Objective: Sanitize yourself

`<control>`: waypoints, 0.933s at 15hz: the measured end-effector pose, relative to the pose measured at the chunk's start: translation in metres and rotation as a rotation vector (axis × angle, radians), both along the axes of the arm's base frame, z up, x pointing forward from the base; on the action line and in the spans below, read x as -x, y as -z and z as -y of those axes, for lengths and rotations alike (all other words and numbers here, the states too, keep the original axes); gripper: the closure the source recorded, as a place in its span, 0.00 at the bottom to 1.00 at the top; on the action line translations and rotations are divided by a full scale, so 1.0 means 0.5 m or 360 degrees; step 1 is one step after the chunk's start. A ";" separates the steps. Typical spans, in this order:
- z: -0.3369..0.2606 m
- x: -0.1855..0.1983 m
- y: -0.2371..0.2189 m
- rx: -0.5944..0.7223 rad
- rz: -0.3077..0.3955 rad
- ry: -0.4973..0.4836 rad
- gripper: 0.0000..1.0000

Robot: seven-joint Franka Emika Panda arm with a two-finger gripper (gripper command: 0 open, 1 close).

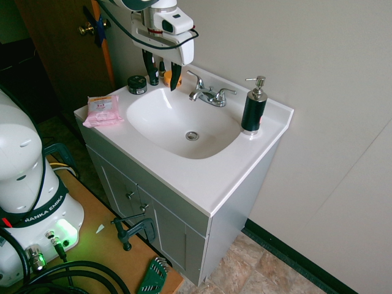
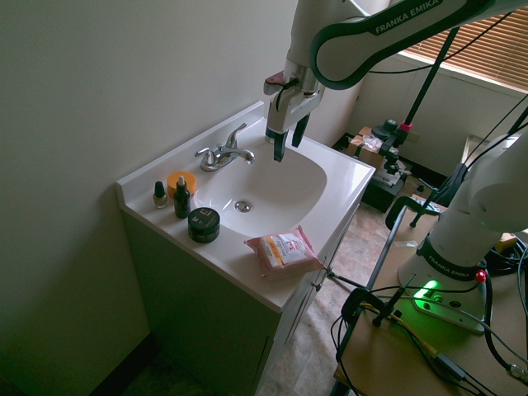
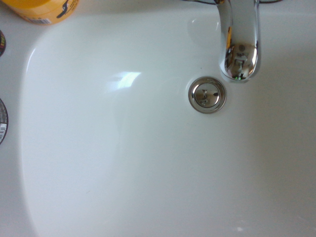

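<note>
One white robot arm reaches over the white sink, and its gripper hangs above the back of the basin, pointing straight down. The two black fingers stand apart with nothing between them, clear of every object.

One chrome faucet sits at the back rim; in the wrist view its spout shows just beside the single round drain. One dark pump bottle with a silver top stands alone on the counter corner on the far side of the faucet, well apart from the gripper.

On the other side of the basin the counter holds five things: one pink wipes packet, one round black jar, one orange tub, one dark dropper bottle, and one smaller bottle whose kind is hard to tell in the dim light.
</note>
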State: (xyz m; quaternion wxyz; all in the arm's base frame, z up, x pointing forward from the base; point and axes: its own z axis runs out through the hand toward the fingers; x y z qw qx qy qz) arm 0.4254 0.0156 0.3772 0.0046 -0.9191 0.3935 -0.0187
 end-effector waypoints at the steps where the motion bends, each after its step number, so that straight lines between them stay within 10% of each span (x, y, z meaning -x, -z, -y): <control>1: 0.000 0.000 0.001 -0.0007 -0.0002 0.0006 0.00; 4: 0.014 -0.010 -0.010 -0.0006 0.0019 0.0036 0.00; 5: 0.034 -0.026 -0.029 0.0011 0.0053 0.0058 1.00; 14: 0.249 -0.229 -0.177 0.0065 0.0213 0.0312 1.00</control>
